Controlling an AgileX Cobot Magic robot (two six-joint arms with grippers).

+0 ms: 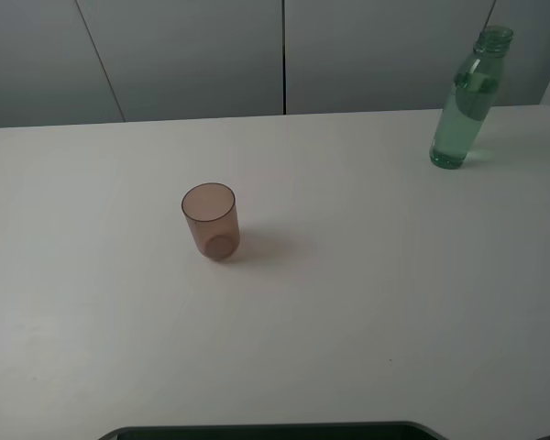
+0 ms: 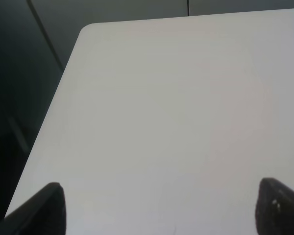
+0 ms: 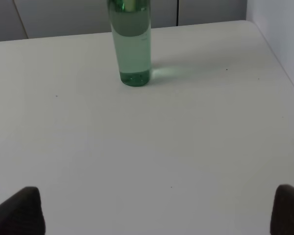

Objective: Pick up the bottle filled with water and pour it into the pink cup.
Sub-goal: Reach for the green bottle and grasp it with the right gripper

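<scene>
The bottle (image 1: 464, 103), tall, green-tinted and capless, stands upright with water in it at the table's far right. The right wrist view shows its lower body (image 3: 132, 44), far ahead of my right gripper (image 3: 159, 208), which is open and empty with dark fingertips (image 3: 22, 213) wide apart. The pink cup (image 1: 210, 221) stands upright and empty left of the table's middle. My left gripper (image 2: 161, 208) is open and empty over bare table near the left edge; the cup is outside its view. Neither gripper shows in the exterior high view.
The white table (image 1: 348, 302) carries only the bottle and cup. Its rounded far-left corner (image 2: 88, 29) and left edge show in the left wrist view, with dark floor beyond. Grey wall panels (image 1: 192, 55) stand behind. A dark edge (image 1: 275, 431) lies at the front.
</scene>
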